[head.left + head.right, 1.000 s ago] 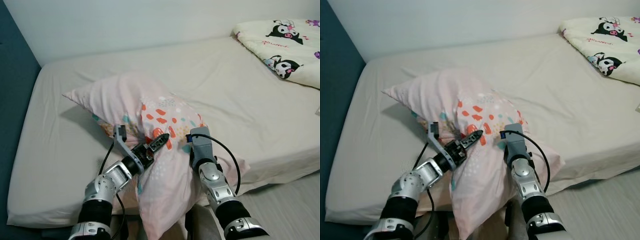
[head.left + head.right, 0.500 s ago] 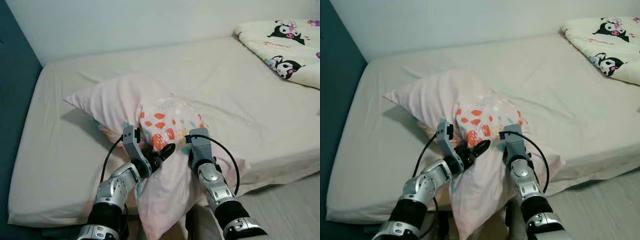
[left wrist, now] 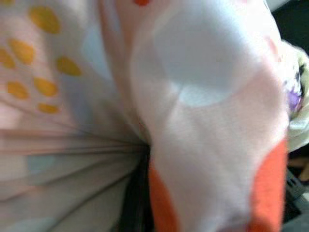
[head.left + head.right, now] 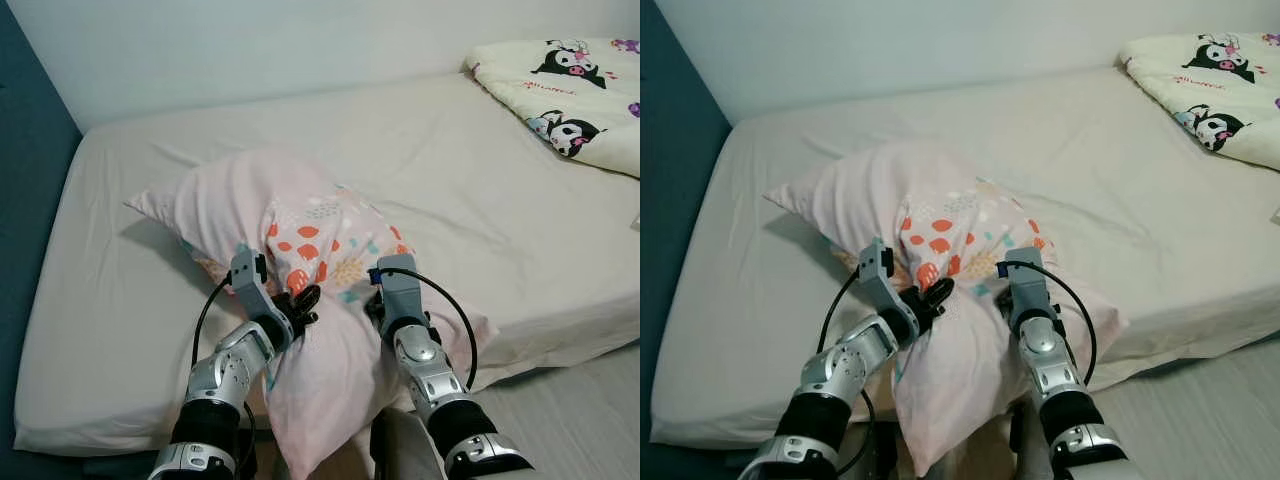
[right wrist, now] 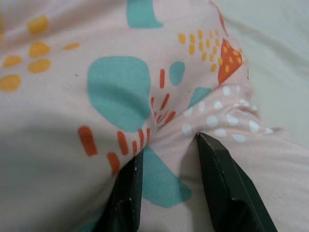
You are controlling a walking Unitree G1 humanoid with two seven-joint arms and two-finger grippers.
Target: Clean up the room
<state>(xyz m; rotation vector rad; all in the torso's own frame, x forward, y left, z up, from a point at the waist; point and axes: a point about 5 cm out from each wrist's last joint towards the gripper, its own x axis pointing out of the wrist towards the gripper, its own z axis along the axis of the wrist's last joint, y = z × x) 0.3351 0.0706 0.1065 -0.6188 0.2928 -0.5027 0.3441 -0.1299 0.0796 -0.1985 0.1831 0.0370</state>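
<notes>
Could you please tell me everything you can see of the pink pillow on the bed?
The pillow is soft pale pink fabric printed with orange, teal and yellow shapes. It lies crumpled at the near edge of the beige bed, one corner hanging over the side. The left hand pinches a fold; the right hand presses into bunched cloth between its fingers.

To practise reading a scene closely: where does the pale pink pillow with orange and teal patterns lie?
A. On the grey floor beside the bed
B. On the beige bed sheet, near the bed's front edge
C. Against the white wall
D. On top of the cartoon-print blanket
B: the pale pink patterned pillow rests on the beige bed sheet near its front edge, far from the cartoon-print blanket.
</notes>
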